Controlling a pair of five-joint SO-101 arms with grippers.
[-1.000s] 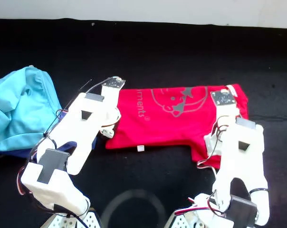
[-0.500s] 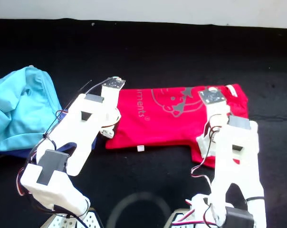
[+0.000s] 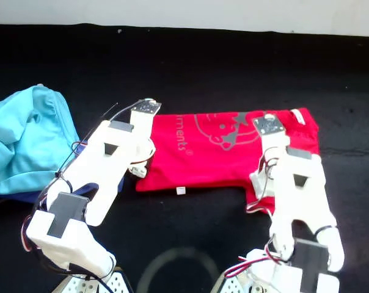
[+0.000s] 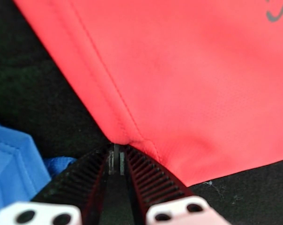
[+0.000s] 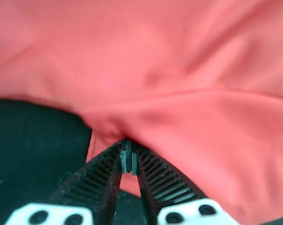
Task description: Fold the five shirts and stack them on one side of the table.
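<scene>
On the black worktop (image 3: 203,67) lies the red shirt (image 3: 215,155), spread flat as a broad band with its grey printed drawing facing up. A small white tag (image 3: 181,191) shows at the edge of the shirt nearest the arms.

At the left corner of that same edge, the left end effector (image 4: 117,152) is pinched tight on the stitched hem. Its ribbed black fingers (image 4: 148,173) are closed, with just the fabric's corner caught between them. Towards the shirt's right end, the right end effector (image 5: 127,152) is clamped the same way on a bunched fold of red cloth, which puckers up around its tips.

Off to the left of the red shirt, with the left arm between them, sits a light blue shirt (image 3: 25,143) in a crumpled heap. A darker blue cloth (image 3: 19,196) peeks out from under the heap on the side nearest the arms.
</scene>
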